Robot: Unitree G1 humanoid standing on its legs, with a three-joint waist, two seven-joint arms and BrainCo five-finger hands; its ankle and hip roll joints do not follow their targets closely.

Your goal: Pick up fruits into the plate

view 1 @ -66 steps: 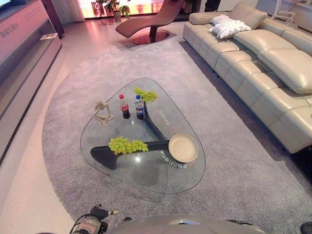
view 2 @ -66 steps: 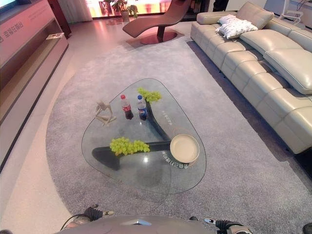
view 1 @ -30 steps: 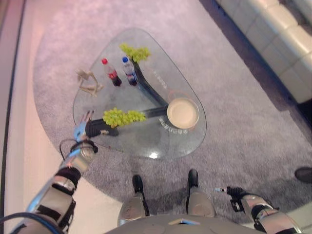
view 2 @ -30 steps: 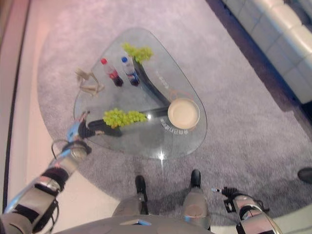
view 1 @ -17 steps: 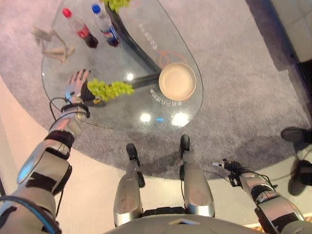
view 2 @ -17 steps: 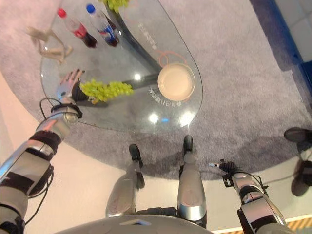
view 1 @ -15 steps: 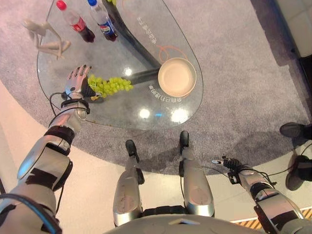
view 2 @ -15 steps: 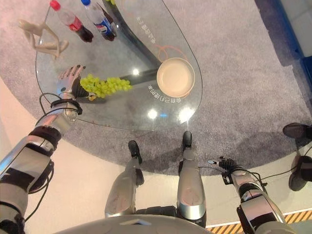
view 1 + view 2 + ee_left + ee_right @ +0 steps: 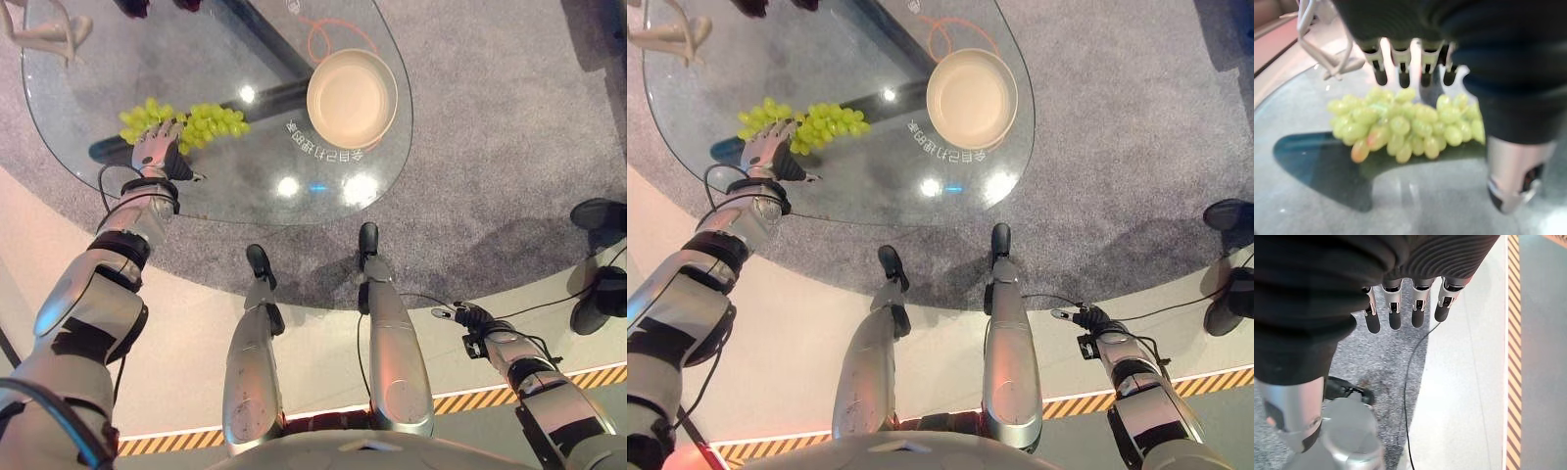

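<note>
The left hand (image 9: 157, 147), fingers straight (holding nothing), hovers over the grapes (image 9: 201, 122).

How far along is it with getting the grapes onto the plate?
Nothing is done yet: the plate is empty. In hand: the left hand is open over the grapes on the glass table, not gripping. The right hand hangs open by the robot's side. Left: grasp, carry, place.

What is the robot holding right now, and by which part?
Nothing. The left hand hangs open over the grapes on the glass table, fingers straight, not closed on them. The right hand is open and empty.
</note>
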